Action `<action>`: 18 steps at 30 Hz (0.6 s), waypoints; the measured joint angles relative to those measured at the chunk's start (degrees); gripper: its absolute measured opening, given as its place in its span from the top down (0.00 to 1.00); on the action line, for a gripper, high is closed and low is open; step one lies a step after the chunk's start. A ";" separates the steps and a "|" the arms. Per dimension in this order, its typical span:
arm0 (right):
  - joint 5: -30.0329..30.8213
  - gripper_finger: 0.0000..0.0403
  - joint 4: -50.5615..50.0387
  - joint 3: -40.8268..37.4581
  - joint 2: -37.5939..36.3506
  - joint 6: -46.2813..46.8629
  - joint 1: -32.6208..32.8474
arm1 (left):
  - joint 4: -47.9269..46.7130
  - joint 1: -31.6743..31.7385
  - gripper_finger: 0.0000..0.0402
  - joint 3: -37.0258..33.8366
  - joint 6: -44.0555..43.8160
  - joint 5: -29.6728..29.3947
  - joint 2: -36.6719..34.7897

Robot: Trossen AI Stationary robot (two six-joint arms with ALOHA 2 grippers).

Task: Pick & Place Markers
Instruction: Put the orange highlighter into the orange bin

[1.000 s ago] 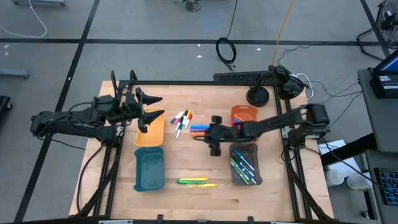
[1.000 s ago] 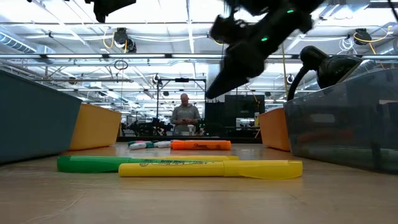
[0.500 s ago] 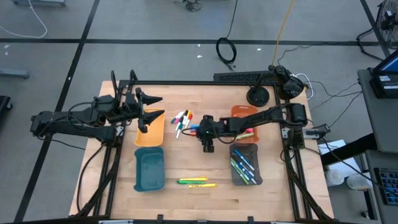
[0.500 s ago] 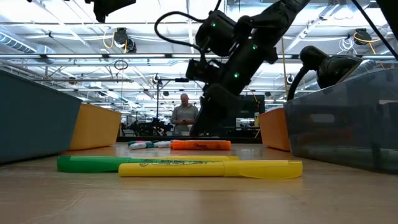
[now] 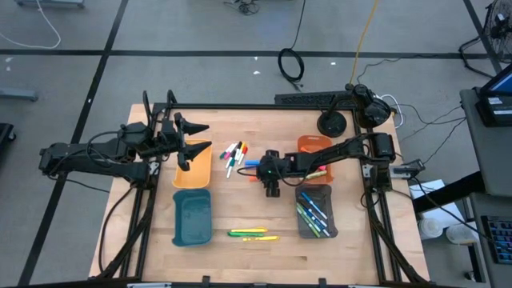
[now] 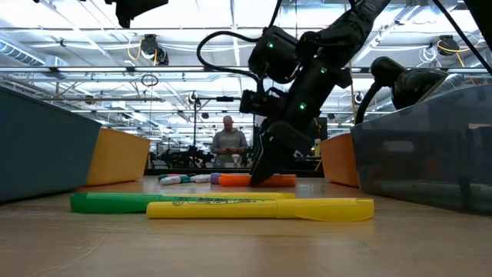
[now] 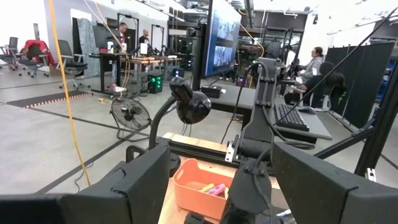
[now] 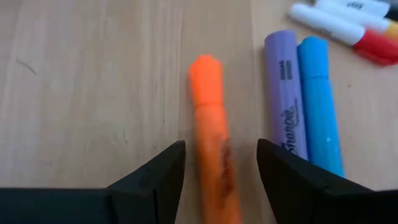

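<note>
Right pincer (image 8: 220, 163) lowered, fingers straddling orange highlighter (image 8: 211, 130), tabletop level

A light wooden table (image 5: 240, 256) with a dark frame along its edges. On it, toward the left, a yellow-orange tray (image 5: 193, 166) sits with a teal tray (image 5: 192, 217) just in front of it. Toward the right, an orange tray (image 5: 314, 146) sits behind a clear grey tray (image 5: 314, 212) holding several markers. Near the middle lies a cluster of thin white markers (image 5: 234, 157) with coloured caps, and beside them an orange highlighter (image 8: 211, 143), a purple highlighter (image 8: 283, 93) and a blue highlighter (image 8: 318, 102) side by side. Nearer the front edge lie a green highlighter (image 6: 115, 201) and two yellow highlighters (image 6: 261, 208).
</note>
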 joint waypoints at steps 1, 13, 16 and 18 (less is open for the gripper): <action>-0.01 0.54 0.07 -0.22 -0.02 0.01 0.00 | 0.00 0.00 0.30 0.01 0.00 0.00 0.00; 0.47 0.58 0.73 -3.61 -0.26 7.39 0.79 | 0.01 0.02 0.30 0.01 0.00 0.00 -0.01; 0.46 0.59 0.60 -4.14 -0.26 7.59 1.30 | 0.01 0.00 0.30 0.01 0.00 0.00 -0.01; 0.36 0.59 0.45 -4.27 -0.23 7.56 1.58 | 0.00 0.00 0.30 0.01 0.00 0.00 0.01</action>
